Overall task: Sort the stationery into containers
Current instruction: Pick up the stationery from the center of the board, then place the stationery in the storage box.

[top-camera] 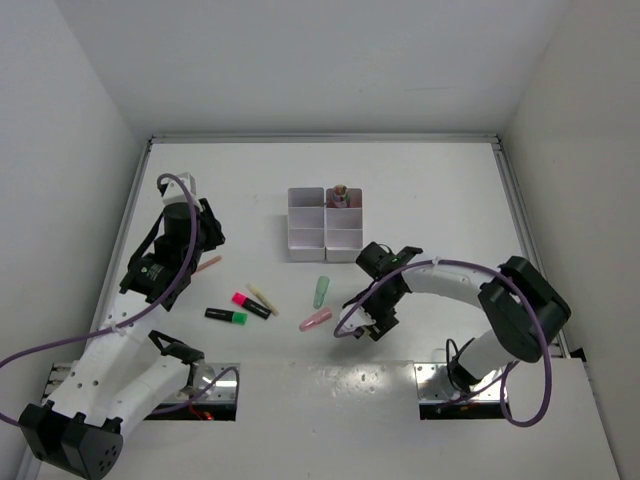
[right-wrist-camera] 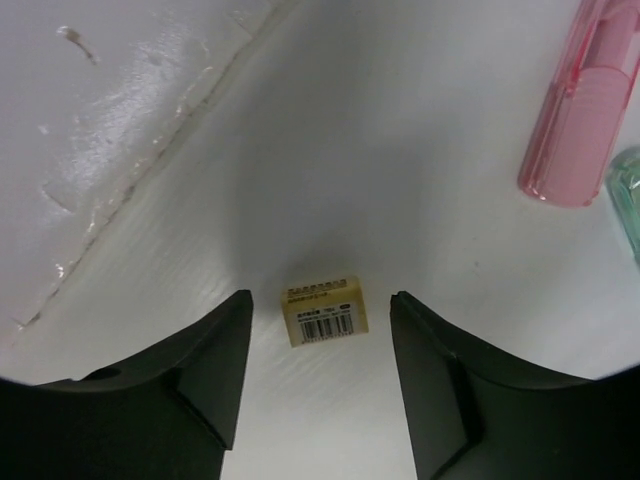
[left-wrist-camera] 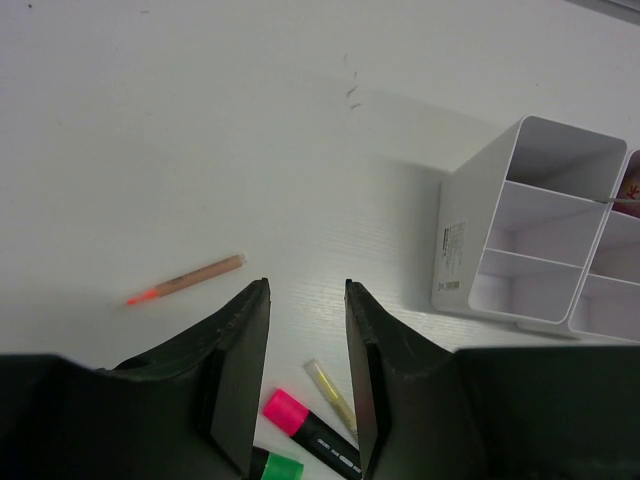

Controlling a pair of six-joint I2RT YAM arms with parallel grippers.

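Note:
The white six-compartment organiser tray [top-camera: 306, 238] stands at mid-table and also shows in the left wrist view [left-wrist-camera: 462, 235]; a brownish item sits in its far right compartment [top-camera: 340, 192]. My left gripper [top-camera: 208, 232] [left-wrist-camera: 306, 287] is open and empty above the table. A peach pencil [top-camera: 207, 265] [left-wrist-camera: 190, 279], a tan stick [top-camera: 263, 298] [left-wrist-camera: 330, 395], a pink highlighter [top-camera: 250, 304] [left-wrist-camera: 300, 425] and a green highlighter [top-camera: 227, 316] [left-wrist-camera: 275, 467] lie near it. My right gripper [top-camera: 372, 322] [right-wrist-camera: 321, 297] is open, with a small yellow eraser [right-wrist-camera: 322, 312] on the table between its fingertips. A pastel green piece [top-camera: 321, 291] [right-wrist-camera: 625, 195] and a pink piece [top-camera: 315, 319] [right-wrist-camera: 580, 110] lie beside it.
White enclosure walls [top-camera: 90, 120] ring the table. A raised white plate [top-camera: 330, 400] covers the near edge between the arm bases; its seam [right-wrist-camera: 150, 170] runs just on the near side of my right gripper. Purple cables [top-camera: 350, 330] hang off both arms.

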